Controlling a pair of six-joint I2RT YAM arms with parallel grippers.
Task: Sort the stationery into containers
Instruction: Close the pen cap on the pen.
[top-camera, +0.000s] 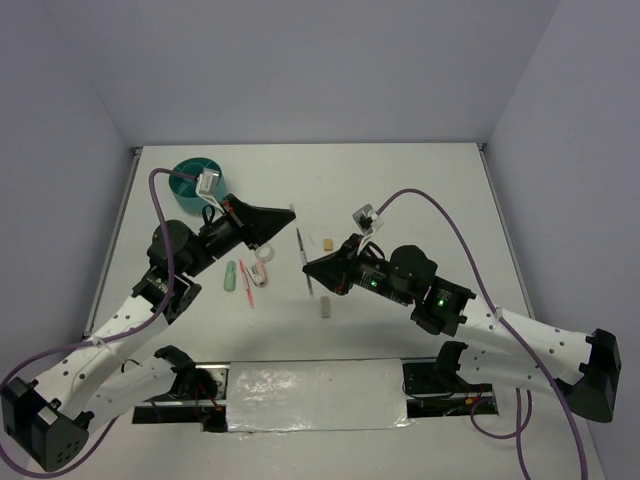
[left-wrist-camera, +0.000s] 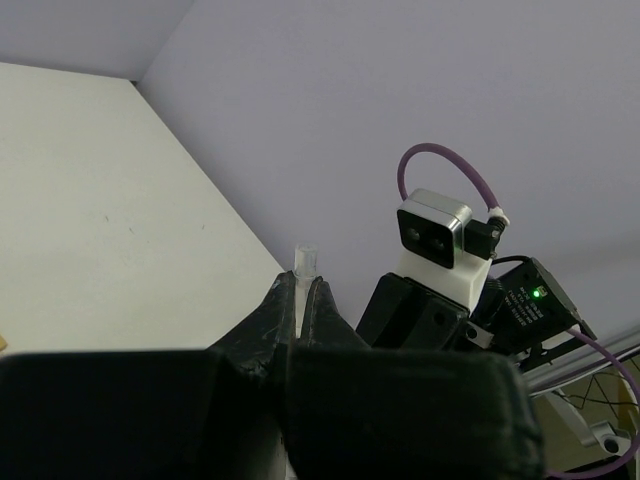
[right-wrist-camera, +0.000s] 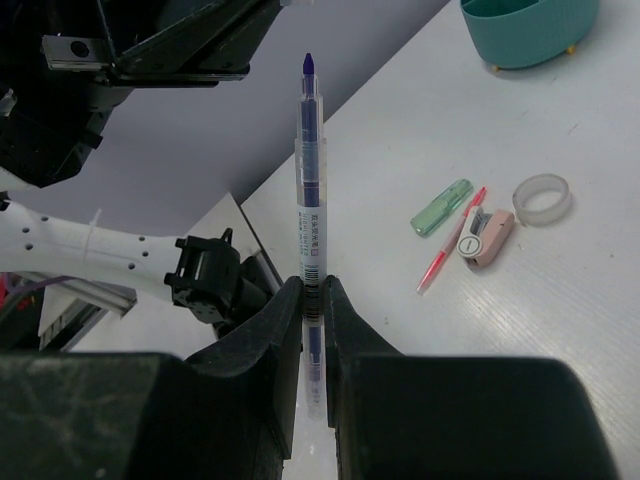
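The right gripper (right-wrist-camera: 312, 290) is clamped on the pen (right-wrist-camera: 310, 200), holding it in the air over the middle of the table (top-camera: 420, 190), well apart from the teal cup (top-camera: 190, 175) at the far left. The pen has a stiff, smooth plastic barrel and is probably light. It is likely to slip or pivot if gripped near one end, so grip it around the labelled mid-section. The writing tip appears uncapped and could mark whatever it touches. The grip sits near the middle of the barrel, but the free ends can still swing. The left gripper (left-wrist-camera: 303, 290) is closed tight on a small clear piece (left-wrist-camera: 305, 260). Only the end of this piece protrudes, so it cannot be identified with certainty; it may be the pen's cap. The lower end of the pen sticks out past the right fingers. The cup's compartments are only partly visible: the left wrist camera covers part of the cup in the top view, and the frame edge cuts it off in the right wrist view. The green piece (right-wrist-camera: 441, 208), pink pen (right-wrist-camera: 450, 245), pink piece (right-wrist-camera: 484, 235) and clear ring (right-wrist-camera: 541, 198) lie close together on the table.
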